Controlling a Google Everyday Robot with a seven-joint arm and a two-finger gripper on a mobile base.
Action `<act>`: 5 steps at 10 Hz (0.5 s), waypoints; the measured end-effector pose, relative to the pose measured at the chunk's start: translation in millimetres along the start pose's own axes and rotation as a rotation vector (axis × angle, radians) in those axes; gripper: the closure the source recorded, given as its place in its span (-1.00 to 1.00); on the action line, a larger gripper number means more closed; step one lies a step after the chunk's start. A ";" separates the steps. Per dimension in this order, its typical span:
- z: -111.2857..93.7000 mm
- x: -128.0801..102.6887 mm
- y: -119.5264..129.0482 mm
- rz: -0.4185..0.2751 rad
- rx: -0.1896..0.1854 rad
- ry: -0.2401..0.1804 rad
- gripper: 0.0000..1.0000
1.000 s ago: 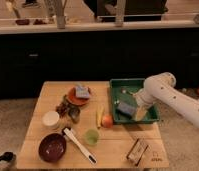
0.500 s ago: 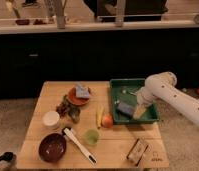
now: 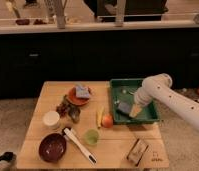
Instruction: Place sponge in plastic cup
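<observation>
The blue-grey sponge [image 3: 124, 107] lies in the front left part of the green tray [image 3: 148, 116]. My gripper [image 3: 130, 107] is at the end of the white arm [image 3: 158, 92], which reaches in from the right. The gripper is above the tray, right at the sponge and partly covering it. The light green plastic cup [image 3: 91, 136] stands upright on the wooden table, in front of the tray and to its left, well apart from the gripper.
A paler grey block [image 3: 83, 91] rests on an orange plate [image 3: 73, 99]. Around the cup are a white cup [image 3: 51, 119], a dark red bowl [image 3: 52, 147], a white brush [image 3: 79, 145], a banana [image 3: 99, 116], an orange fruit [image 3: 108, 121] and a packet [image 3: 138, 151].
The arm has shifted slightly lower and toward the left of the tray, staying at the sponge. Nothing else has moved.
</observation>
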 end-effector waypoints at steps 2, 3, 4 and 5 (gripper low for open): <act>13.1 2.0 2.0 0.036 -0.003 0.002 -0.60; 17.4 0.3 2.8 0.042 -0.006 0.003 -0.60; 22.8 -1.5 5.3 0.050 -0.011 0.002 -0.60; 25.5 -2.5 7.2 0.056 -0.013 0.003 -0.60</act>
